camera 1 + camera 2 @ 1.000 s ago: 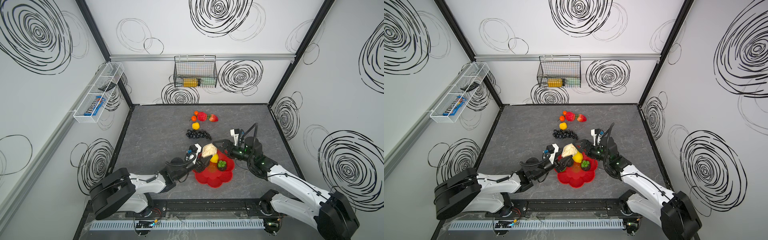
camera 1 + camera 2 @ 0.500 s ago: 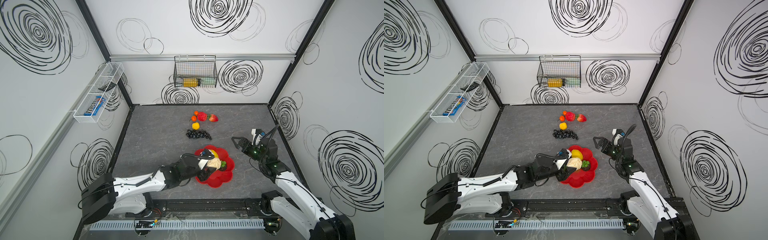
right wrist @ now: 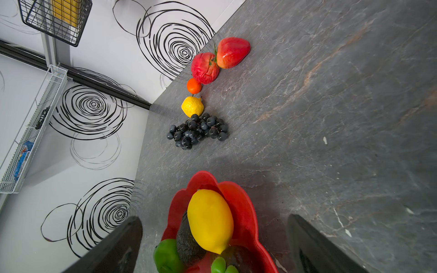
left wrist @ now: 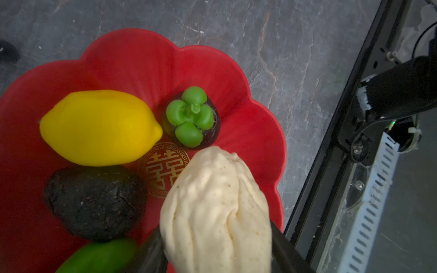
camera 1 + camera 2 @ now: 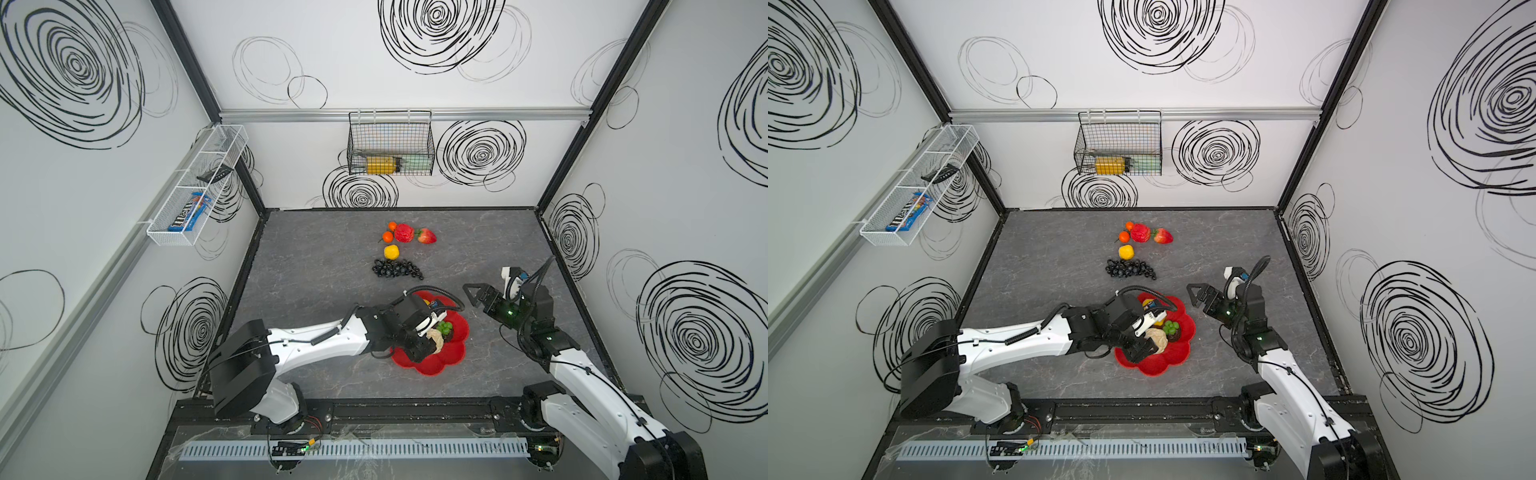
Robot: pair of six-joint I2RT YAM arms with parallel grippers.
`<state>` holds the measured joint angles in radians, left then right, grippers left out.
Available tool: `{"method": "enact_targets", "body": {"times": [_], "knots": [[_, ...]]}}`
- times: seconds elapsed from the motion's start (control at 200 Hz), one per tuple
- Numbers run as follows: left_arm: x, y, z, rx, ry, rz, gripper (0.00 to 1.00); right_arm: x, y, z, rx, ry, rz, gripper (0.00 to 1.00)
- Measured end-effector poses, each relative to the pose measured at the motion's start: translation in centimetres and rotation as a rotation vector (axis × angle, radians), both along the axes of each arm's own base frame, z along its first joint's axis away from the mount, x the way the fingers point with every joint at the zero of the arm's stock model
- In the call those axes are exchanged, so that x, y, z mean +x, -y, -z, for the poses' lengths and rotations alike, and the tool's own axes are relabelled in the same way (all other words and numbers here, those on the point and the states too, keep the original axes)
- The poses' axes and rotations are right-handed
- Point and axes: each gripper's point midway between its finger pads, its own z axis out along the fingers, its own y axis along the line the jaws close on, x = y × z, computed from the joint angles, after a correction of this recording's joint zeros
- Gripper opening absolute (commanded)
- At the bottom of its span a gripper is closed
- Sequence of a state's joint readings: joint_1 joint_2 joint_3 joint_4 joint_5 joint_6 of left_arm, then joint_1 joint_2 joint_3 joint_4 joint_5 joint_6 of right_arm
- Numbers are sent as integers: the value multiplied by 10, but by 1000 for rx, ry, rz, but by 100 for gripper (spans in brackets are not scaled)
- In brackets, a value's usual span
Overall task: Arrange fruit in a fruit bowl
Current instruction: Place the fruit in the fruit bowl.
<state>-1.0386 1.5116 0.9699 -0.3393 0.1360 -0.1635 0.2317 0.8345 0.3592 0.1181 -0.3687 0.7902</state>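
The red flower-shaped fruit bowl lies near the table's front. In it are a yellow lemon, a dark avocado, a dark fruit with green top and a green lime. My left gripper is shut on the beige piece, low over the bowl's near side. My right gripper hangs open and empty, right of the bowl. Further back lie black grapes, a small lemon, tangerines, a red apple and a strawberry.
A black wire basket hangs on the back wall. A white wire shelf runs along the left wall. The black frame rail borders the table's front edge, close to the bowl.
My left gripper has carried the beige piece from the bowl's far-left edge to low over its near side. My right arm has drawn back to the right, away from the bowl.
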Motion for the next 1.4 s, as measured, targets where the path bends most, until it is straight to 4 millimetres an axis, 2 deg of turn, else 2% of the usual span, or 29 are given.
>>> {"method": "enact_targets", "body": {"times": [0.185,0.425,0.821,1.401], "knots": [[-2,-5,21,104,-46,13,61,-5,-4,8,-6,-13,-18,100],[3,-11,40,198,-58,5,62,-8,-6,7,-11,-1,-24,100],[24,-8,43,247,-1,-28,63,-10,-6,10,-19,-1,-24,99],[39,-12,44,275,38,-70,69,-11,-5,14,-21,-8,-25,99]]}}
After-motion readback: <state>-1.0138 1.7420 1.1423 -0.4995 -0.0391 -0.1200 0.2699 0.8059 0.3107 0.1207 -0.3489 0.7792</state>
